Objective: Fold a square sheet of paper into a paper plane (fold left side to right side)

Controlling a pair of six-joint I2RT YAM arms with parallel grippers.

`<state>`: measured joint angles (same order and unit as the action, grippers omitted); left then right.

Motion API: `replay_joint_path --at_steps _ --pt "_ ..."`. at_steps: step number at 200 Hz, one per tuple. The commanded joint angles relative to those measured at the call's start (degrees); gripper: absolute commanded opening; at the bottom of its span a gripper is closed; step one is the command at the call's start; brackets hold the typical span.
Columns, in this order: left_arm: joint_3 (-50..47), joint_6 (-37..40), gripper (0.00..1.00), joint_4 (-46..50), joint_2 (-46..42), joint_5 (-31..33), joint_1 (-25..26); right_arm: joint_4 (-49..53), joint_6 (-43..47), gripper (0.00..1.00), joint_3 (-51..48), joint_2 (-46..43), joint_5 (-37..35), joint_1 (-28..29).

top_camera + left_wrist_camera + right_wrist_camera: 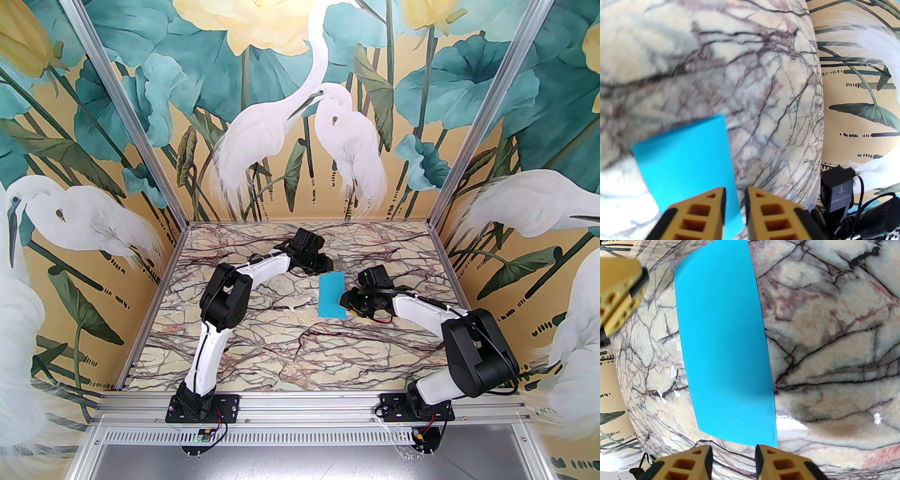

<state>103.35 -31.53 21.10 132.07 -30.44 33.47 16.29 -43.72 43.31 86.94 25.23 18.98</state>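
Note:
The square sheet of paper [331, 296] lies flat on the marble table as a narrow bright cyan rectangle, folded in half. My left gripper [329, 270] hovers at the sheet's far end. In the left wrist view its fingertips [734, 194] stand a narrow gap apart, with the paper [686, 159] lying under the left finger and nothing pinched. My right gripper [345, 300] sits at the sheet's right edge. In the right wrist view its jaws [733, 451] are open just short of the paper's [724, 345] near edge, with nothing between them.
A few small white scraps [675, 372] lie on the marble table [290, 356] to the left of the sheet. The left gripper's yellow fingers [618, 294] show at the paper's far corner. Painted walls enclose the table on three sides.

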Motion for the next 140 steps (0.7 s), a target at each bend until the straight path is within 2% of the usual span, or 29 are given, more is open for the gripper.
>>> replay_joint_path --at_steps 1,35,67,140 --pt "0.3 3.4 0.22 3.8 3.6 -0.3 -0.8 -0.4 -0.1 0.36 -0.6 -0.1 -0.7 -0.3" --pt "-1.6 3.5 0.19 4.9 3.6 2.9 -0.9 -0.1 0.2 0.37 -0.3 -0.2 -0.7 -0.5" --pt "-6.2 -0.5 0.16 4.5 2.6 7.3 -1.0 -0.1 0.4 0.38 -0.3 0.0 -0.8 -0.4" --pt "-12.7 -8.8 0.14 3.3 0.3 9.7 -0.9 0.1 1.1 0.4 -1.8 0.3 -1.5 -0.4"
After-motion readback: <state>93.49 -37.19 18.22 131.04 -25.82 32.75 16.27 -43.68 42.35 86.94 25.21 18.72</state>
